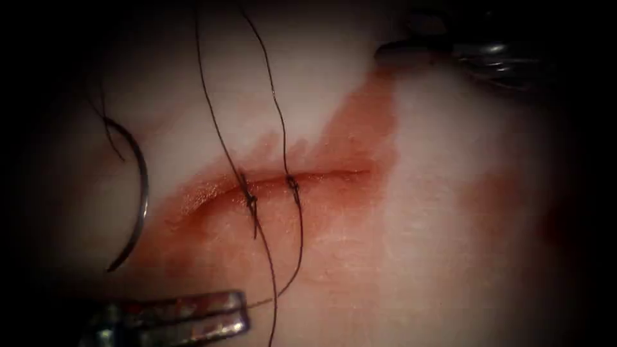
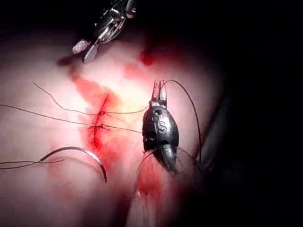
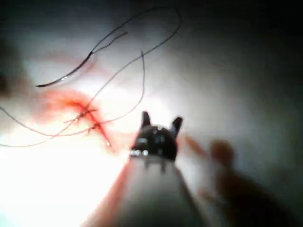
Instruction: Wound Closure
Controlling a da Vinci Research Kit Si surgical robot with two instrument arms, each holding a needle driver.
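Observation:
The cut (image 1: 321, 175) runs across the tissue (image 1: 450, 257), with two knotted stitches (image 1: 249, 199) over it. Their thread (image 1: 212, 109) rises out of the endoscope view. The curved needle (image 1: 140, 199) lies free on the tissue, left of the cut's left end, held by neither tool and not in the tissue. My left tool (image 1: 243, 311) sits near the front edge, jaws shut on the thread end (image 1: 283, 286) coming from the stitches. My right tool (image 1: 398, 38) hovers far right of the cut, open and holding nothing. The right wrist view shows its spread jaws (image 3: 161, 120).
Red fluid (image 1: 360, 122) stains the tissue around the cut and up toward the right tool. In the left wrist view, the left tool (image 2: 160, 94) has thread arcing from its tip, with the needle (image 2: 80, 153) and open right tool (image 2: 85, 51) nearby.

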